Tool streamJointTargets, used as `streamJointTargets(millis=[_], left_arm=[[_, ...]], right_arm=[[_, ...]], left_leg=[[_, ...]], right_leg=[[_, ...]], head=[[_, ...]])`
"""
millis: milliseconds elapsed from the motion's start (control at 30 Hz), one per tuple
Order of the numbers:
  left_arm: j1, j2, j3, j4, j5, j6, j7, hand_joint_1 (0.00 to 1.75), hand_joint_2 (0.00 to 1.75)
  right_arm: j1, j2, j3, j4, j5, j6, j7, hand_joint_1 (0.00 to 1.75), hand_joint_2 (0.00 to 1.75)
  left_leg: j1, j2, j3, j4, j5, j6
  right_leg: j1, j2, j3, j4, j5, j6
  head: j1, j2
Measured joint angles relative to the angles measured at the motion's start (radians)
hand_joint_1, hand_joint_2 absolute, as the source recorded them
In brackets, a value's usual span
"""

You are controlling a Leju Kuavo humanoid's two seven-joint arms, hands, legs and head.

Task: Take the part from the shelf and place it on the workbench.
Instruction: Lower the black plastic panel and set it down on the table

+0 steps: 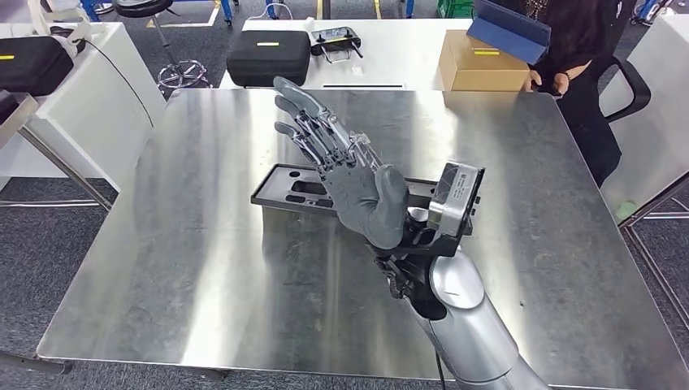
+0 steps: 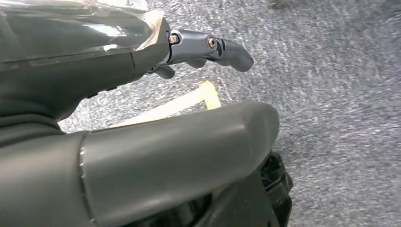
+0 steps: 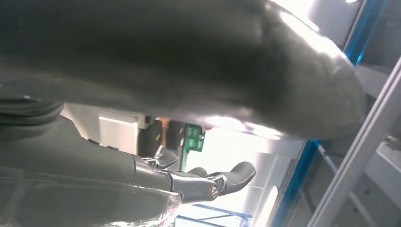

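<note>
The part, a flat black tray-like piece with cut-outs [image 1: 294, 188], lies on the steel workbench [image 1: 203, 244] near its middle. My right hand [image 1: 341, 166] is raised above it with fingers stretched apart, holding nothing and hiding the part's middle. In the right wrist view the right hand's fingers [image 3: 208, 182] stick out straight with nothing in them. My left hand [image 2: 142, 109] hangs over grey carpet, its fingers [image 2: 213, 49] extended and holding nothing.
Behind the workbench a white table carries a black case [image 1: 268, 55], a controller [image 1: 335, 38] and a cardboard box [image 1: 481, 63]. A person in black [image 1: 577, 57] sits at the back right. A second white table [image 1: 73, 89] stands at left.
</note>
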Motion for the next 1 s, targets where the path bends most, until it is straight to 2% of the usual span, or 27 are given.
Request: streamJointTargets(millis=[67, 100, 133, 167, 200, 267, 300, 333, 433, 467, 500, 567, 600, 633, 667, 733, 800, 867, 933, 1000], left_arm=[[0.001, 0.000, 0.001, 0.000, 0.000, 0.000, 0.000, 0.00, 0.00], [0.003, 0.000, 0.002, 0.000, 0.000, 0.000, 0.000, 0.00, 0.00], [0.004, 0.000, 0.002, 0.000, 0.000, 0.000, 0.000, 0.00, 0.00], [0.004, 0.000, 0.003, 0.000, 0.000, 0.000, 0.000, 0.00, 0.00], [0.005, 0.000, 0.003, -0.001, 0.000, 0.000, 0.000, 0.00, 0.00], [0.004, 0.000, 0.003, -0.002, 0.000, 0.000, 0.000, 0.00, 0.00], [0.004, -0.001, 0.004, -0.002, 0.000, 0.000, 0.000, 0.00, 0.00], [0.003, -0.001, 0.004, -0.002, 0.000, 0.000, 0.000, 0.00, 0.00], [0.004, -0.001, 0.004, -0.002, 0.000, 0.000, 0.000, 0.00, 0.00], [0.004, -0.001, 0.004, -0.002, 0.000, 0.000, 0.000, 0.00, 0.00], [0.004, -0.001, 0.004, -0.003, 0.000, 0.000, 0.000, 0.00, 0.00], [0.003, -0.001, 0.004, -0.003, 0.000, 0.000, 0.000, 0.00, 0.00], [0.003, -0.001, 0.004, -0.003, 0.000, 0.000, 0.000, 0.00, 0.00], [0.003, -0.001, 0.004, -0.003, 0.000, 0.000, 0.000, 0.00, 0.00], [0.004, -0.002, 0.005, -0.003, 0.000, 0.000, 0.000, 0.00, 0.00], [0.003, -0.002, 0.005, -0.003, 0.000, 0.000, 0.000, 0.00, 0.00], [0.003, -0.004, 0.006, -0.003, 0.000, 0.000, 0.000, 0.00, 0.00], [0.003, -0.005, 0.007, -0.003, 0.000, 0.000, 0.000, 0.00, 0.00], [0.003, -0.004, 0.007, -0.003, 0.000, 0.000, 0.000, 0.00, 0.00], [0.003, -0.004, 0.007, -0.004, 0.000, 0.000, 0.000, 0.00, 0.00]], right_arm=[[0.003, 0.000, 0.000, -0.001, 0.000, 0.000, 0.000, 0.00, 0.00], [0.004, 0.000, 0.001, -0.001, 0.000, 0.000, 0.000, 0.00, 0.00], [0.006, 0.000, 0.001, -0.001, 0.000, 0.000, 0.000, 0.00, 0.00], [0.006, 0.000, 0.001, -0.001, 0.000, 0.000, 0.000, 0.00, 0.00], [0.006, 0.000, 0.001, -0.001, 0.000, 0.000, 0.000, 0.00, 0.00], [0.006, 0.000, 0.001, -0.001, 0.000, 0.000, 0.000, 0.00, 0.00], [0.005, 0.000, 0.001, -0.002, 0.000, 0.000, 0.000, 0.00, 0.00], [0.005, 0.000, 0.001, -0.003, 0.000, 0.000, 0.000, 0.00, 0.00], [0.005, -0.001, 0.000, -0.006, 0.000, 0.000, 0.000, 0.00, 0.00], [0.004, -0.001, 0.000, -0.007, 0.000, 0.000, 0.000, 0.00, 0.00], [0.004, -0.001, 0.000, -0.008, 0.000, 0.000, 0.000, 0.00, 0.00], [0.006, -0.003, 0.000, -0.009, 0.000, 0.000, 0.000, 0.00, 0.00], [0.008, -0.004, 0.000, -0.009, 0.000, 0.000, 0.000, 0.00, 0.00], [0.010, -0.005, 0.000, -0.009, 0.000, 0.000, 0.000, 0.00, 0.00], [0.011, -0.006, 0.000, -0.009, 0.000, 0.000, 0.000, 0.00, 0.00], [0.010, -0.006, 0.000, -0.009, 0.000, 0.000, 0.000, 0.00, 0.00], [0.009, -0.006, 0.000, -0.009, 0.000, 0.000, 0.000, 0.00, 0.00], [0.008, -0.006, 0.000, -0.010, 0.000, 0.000, 0.000, 0.00, 0.00], [0.008, -0.006, 0.000, -0.011, 0.000, 0.000, 0.000, 0.00, 0.00], [0.005, -0.005, 0.000, -0.012, 0.000, 0.000, 0.000, 0.00, 0.00]], left_leg=[[0.000, 0.001, -0.070, 0.139, -0.055, -0.003], [0.000, 0.001, -0.100, 0.188, -0.064, -0.004], [0.000, 0.001, -0.115, 0.204, -0.052, -0.003], [0.000, 0.001, -0.109, 0.177, -0.020, -0.001], [0.001, 0.002, -0.085, 0.116, 0.024, 0.001], [-0.001, 0.002, -0.026, -0.006, 0.079, 0.004], [-0.004, 0.002, -0.008, -0.041, 0.085, 0.006], [-0.007, 0.001, 0.000, -0.054, 0.078, 0.009], [-0.009, -0.002, 0.006, -0.071, 0.072, 0.023], [-0.008, -0.002, 0.009, -0.075, 0.073, 0.029], [-0.007, -0.002, 0.012, -0.079, 0.073, 0.035], [-0.010, -0.001, 0.014, -0.079, 0.071, 0.043], [-0.012, -0.001, 0.015, -0.079, 0.070, 0.045], [-0.014, -0.002, 0.017, -0.079, 0.069, 0.047], [-0.016, -0.003, 0.020, -0.079, 0.067, 0.049], [-0.020, -0.006, 0.029, -0.079, 0.063, 0.050], [-0.025, -0.008, 0.033, -0.079, 0.058, 0.047], [-0.027, -0.008, 0.035, -0.081, 0.056, 0.041], [-0.026, -0.005, 0.035, -0.078, 0.049, 0.031], [-0.024, -0.004, 0.013, -0.025, 0.013, 0.019]], right_leg=[[0.004, -0.002, 0.005, 0.000, -0.006, -0.012], [0.006, -0.003, 0.007, 0.000, -0.008, -0.015], [0.007, -0.002, 0.010, 0.000, -0.010, -0.017], [0.007, -0.002, 0.014, 0.000, -0.013, -0.019], [0.007, -0.001, 0.019, 0.000, -0.016, -0.018], [0.010, 0.001, 0.025, 0.000, -0.024, -0.012], [0.013, 0.001, 0.026, 0.000, -0.026, -0.008], [0.016, 0.001, 0.024, 0.000, -0.027, -0.003], [0.017, 0.000, 0.018, 0.005, -0.035, 0.011], [0.017, -0.001, 0.006, 0.028, -0.047, 0.012], [0.018, -0.001, -0.017, 0.074, -0.069, 0.011], [0.019, -0.002, -0.088, 0.214, -0.118, 0.005], [0.020, -0.002, -0.120, 0.272, -0.132, 0.005], [0.022, -0.002, -0.137, 0.297, -0.130, 0.008], [0.023, -0.002, -0.133, 0.279, -0.110, 0.013], [0.029, -0.002, -0.077, 0.145, -0.043, 0.018], [0.040, -0.004, -0.020, 0.030, -0.002, 0.008], [0.047, -0.006, -0.002, 0.003, 0.000, -0.003], [0.036, -0.005, 0.002, -0.010, 0.003, -0.013], [0.024, -0.006, 0.010, -0.021, 0.006, -0.026]], head=[[-0.001, 0.000], [-0.001, 0.000], [-0.001, 0.000], [-0.001, 0.000], [-0.001, 0.000], [-0.001, 0.000], [-0.001, 0.000], [-0.001, 0.000], [0.000, 0.000], [0.000, 0.000], [0.001, 0.000], [0.002, 0.000], [0.002, 0.000], [0.002, 0.000], [0.002, 0.000], [0.002, 0.000], [0.002, 0.000], [0.002, 0.000], [0.003, 0.000], [0.001, 0.000]])
